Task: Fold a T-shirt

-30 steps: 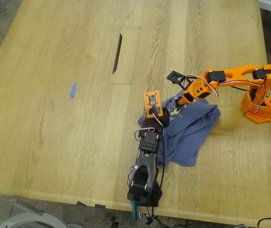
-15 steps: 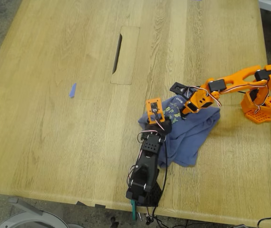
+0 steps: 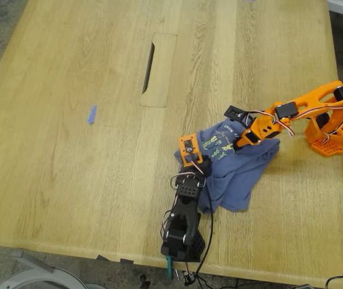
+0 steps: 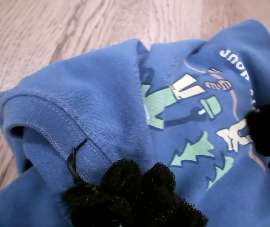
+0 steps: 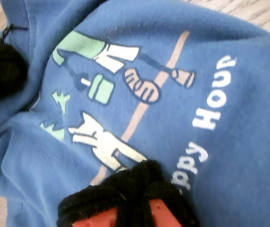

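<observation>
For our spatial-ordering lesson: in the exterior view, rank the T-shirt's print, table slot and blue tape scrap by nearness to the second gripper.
1. T-shirt's print, just beside my second gripper.
2. Table slot, up toward the exterior view's left.
3. Blue tape scrap, farthest left.

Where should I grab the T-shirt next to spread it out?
Judging by its pose, take the T-shirt at the hemmed edge beside my first hand, coming from the bare table side: that seamed rim lies exposed at the bunch's edge.
</observation>
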